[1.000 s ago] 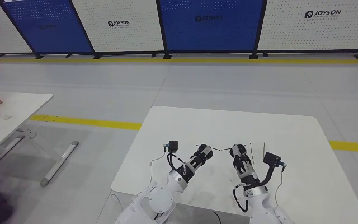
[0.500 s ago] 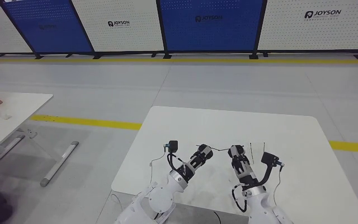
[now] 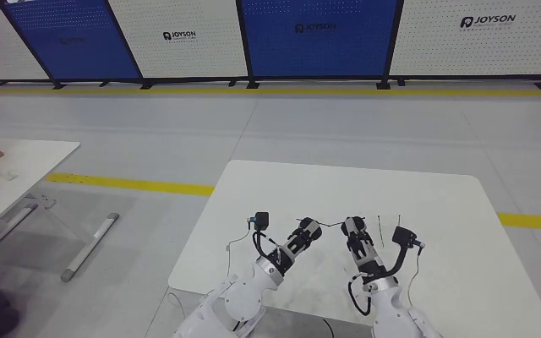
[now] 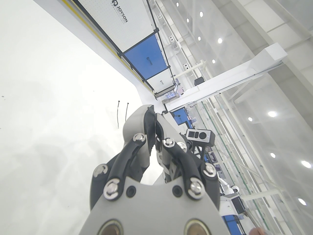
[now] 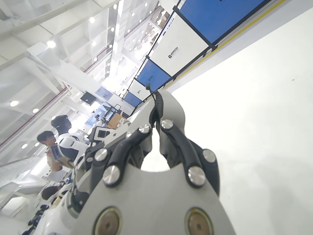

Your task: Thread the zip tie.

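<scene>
Top view: I see left hand and right hand close together above near part of white counter. Two thin black zip ties span gap between them, one gripped in each hand. Two spare ties lie on counter just beside right hand.

Left wrist view: left hand fingers pressed together; I cannot make out tie here. Spare ties on counter beyond.

Right wrist view: right hand clamped on zip tie, head end poking past fingertips.

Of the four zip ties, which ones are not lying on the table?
The two zip ties clamped in the left and right grippers; the two spare ties lie flat on the table.
</scene>
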You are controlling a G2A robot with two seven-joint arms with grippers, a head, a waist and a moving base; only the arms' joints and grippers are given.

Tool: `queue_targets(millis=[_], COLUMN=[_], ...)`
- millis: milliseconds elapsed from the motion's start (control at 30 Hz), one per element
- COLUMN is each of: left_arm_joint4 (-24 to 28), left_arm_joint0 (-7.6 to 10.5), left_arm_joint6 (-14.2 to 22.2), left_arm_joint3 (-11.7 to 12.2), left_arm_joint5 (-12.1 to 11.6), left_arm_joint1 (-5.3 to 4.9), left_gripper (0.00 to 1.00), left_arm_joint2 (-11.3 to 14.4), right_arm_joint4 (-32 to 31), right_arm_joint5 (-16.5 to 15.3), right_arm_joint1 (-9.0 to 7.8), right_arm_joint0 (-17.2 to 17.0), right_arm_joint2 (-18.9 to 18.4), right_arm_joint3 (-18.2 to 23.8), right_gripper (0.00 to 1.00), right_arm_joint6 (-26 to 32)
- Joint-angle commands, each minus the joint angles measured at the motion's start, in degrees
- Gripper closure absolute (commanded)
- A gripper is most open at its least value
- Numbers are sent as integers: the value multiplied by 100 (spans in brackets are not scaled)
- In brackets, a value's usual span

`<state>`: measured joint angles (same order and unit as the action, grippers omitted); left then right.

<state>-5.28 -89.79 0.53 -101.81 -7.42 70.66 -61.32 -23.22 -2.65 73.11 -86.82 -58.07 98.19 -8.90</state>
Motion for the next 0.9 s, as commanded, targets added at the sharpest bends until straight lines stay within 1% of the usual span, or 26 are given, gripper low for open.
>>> queue_targets(millis=[0,267,400,500,600,867], left_arm_joint4=[0,0,0,0,0,3], left_arm_joint0=[0,0,0,0,0,14], left_arm_joint6=[0,0,0,0,0,4], left_arm_joint3=[0,0,0,0,0,12], left_arm_joint5=[0,0,0,0,0,9], left_arm_joint1=[0,0,0,0,0,4], left_gripper=[100,100,100,100,100,100], left_arm_joint2=[0,0,0,0,0,14], right_arm_joint4=[21,38,174,179,92,61], right_arm_joint5=[11,-59,-216,-300,-282,-346], right_arm_joint1=[19,84,109,119,132,156], right_arm_joint0=[32,123,158,131,80,-17], right_arm_joint2=[26,127,123,73,45,-10], right_arm_joint3=[-55,-218,-306,-334,-307,-245], right_gripper=[100,100,100,100,100,100], right_arm_joint6=[21,110,195,99,-51,-93])
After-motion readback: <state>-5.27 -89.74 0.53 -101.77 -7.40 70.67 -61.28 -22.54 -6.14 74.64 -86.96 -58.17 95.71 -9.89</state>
